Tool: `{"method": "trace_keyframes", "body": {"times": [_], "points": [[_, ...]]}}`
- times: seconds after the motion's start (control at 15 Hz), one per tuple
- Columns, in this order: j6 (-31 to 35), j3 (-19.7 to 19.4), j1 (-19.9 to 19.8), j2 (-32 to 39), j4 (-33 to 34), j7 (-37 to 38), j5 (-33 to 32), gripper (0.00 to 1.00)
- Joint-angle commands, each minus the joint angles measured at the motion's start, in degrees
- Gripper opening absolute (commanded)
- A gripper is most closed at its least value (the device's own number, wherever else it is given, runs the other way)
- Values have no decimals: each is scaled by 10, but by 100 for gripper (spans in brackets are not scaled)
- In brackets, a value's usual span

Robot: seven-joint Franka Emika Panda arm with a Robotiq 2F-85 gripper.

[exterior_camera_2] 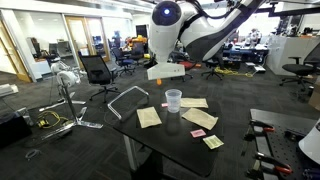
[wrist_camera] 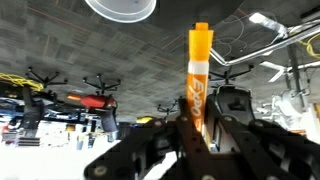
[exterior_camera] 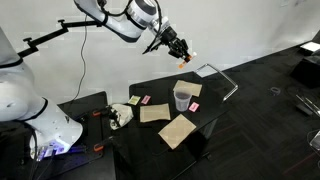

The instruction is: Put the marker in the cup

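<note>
My gripper (exterior_camera: pixel 180 50) is raised well above the black table (exterior_camera: pixel 215 112), shut on the orange marker (exterior_camera: pixel 190 57). In the wrist view the marker (wrist_camera: pixel 199 65) stands between the two fingers (wrist_camera: pixel 200 125), its long end sticking out past the fingertips. The clear plastic cup (exterior_camera: pixel 182 97) stands upright on the table, below the gripper and apart from it. It also shows in an exterior view (exterior_camera_2: pixel 173 100), and its round rim (wrist_camera: pixel 120 8) shows at the top edge of the wrist view. In that exterior view the arm (exterior_camera_2: pixel 195 35) hangs over the table and the marker's orange tip shows just below the gripper.
Tan cardboard squares (exterior_camera: pixel 178 130) (exterior_camera: pixel 153 113) (exterior_camera_2: pixel 148 117) and small pink pieces (exterior_camera: pixel 145 100) (exterior_camera_2: pixel 197 132) lie around the cup. A bent metal frame (exterior_camera: pixel 222 78) (exterior_camera_2: pixel 120 100) sits at the table's far edge. Office chairs (exterior_camera_2: pixel 97 70) stand beyond.
</note>
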Motion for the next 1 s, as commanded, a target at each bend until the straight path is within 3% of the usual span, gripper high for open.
{"method": "trace_keyframes", "body": {"times": [0.0, 0.47, 0.93], "points": [[-113, 19, 10, 22, 22, 96, -18, 5], [-324, 43, 22, 75, 74, 205, -7, 5], [-367, 45, 18, 129, 108, 212, -10, 5]]}}
